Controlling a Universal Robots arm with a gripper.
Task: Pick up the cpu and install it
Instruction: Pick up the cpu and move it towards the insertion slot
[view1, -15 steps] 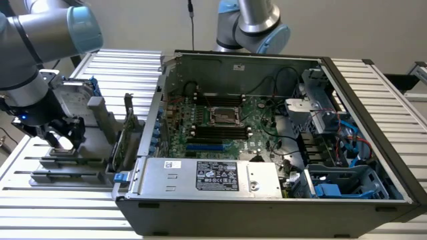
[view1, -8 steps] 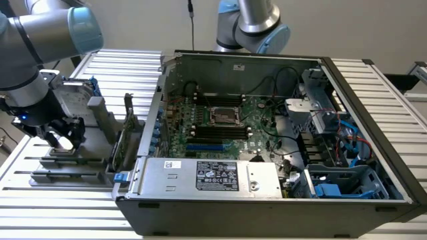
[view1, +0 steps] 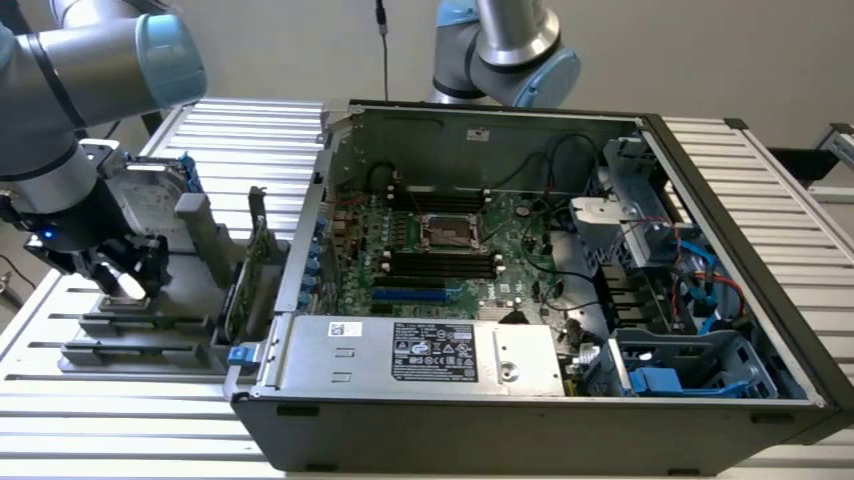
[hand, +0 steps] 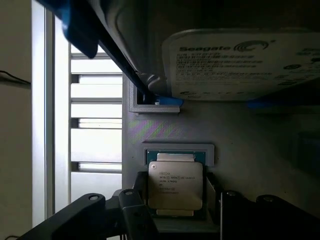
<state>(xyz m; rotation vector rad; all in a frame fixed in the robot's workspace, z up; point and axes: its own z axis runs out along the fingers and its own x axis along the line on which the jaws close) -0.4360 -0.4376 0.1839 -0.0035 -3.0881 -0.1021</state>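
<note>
Fingers (hand: 214, 200), spread, flank the square cpu (hand: 175, 185) lying flat, metal top upward.

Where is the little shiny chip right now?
The cpu lies in its grey holder near the hard drive, between the gripper's jaws, outside the computer case on the exterior view's left.

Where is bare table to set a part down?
Bare table slats lie in front of the grey fixture; more flank the computer case on the exterior view's right. Crowded: the fixture, end effector over the cpu beside the hard drive.
</note>
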